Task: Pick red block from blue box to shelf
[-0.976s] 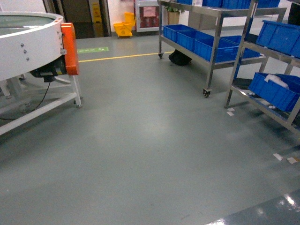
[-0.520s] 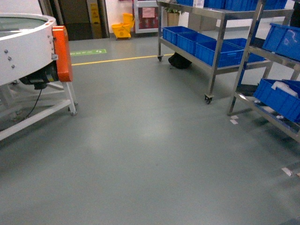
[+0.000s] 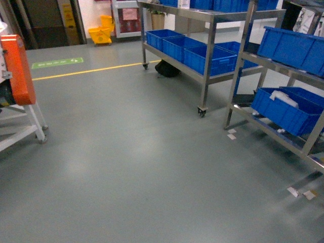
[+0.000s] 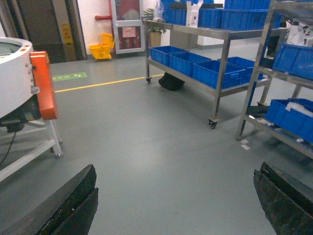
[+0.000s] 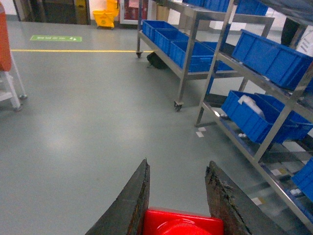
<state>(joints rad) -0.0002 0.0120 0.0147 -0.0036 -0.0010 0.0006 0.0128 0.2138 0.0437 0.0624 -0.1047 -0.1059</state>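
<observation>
1. At the far left stands a white machine with an orange panel (image 3: 16, 68). It now sits much nearer the left edge of the head view than a second ago, so the whole scene has slid leftward.
2. The left tool (image 4: 176, 205) hangs spread wide and empty over the grey floor (image 3: 131, 152).
3. The right tool (image 5: 178, 205) pinches the red block (image 5: 183, 223) between its fingers, well above the floor. Blue boxes are in view.
4. The shelf (image 3: 243, 61), holding dark blue crates (image 3: 286, 109), is at the right, well apart from the block.
5. Risk: I judge the block could slip if the base jolts while rolling, since only its sides are held.
6. Risk: turning too near could clip a steel upright.
</observation>
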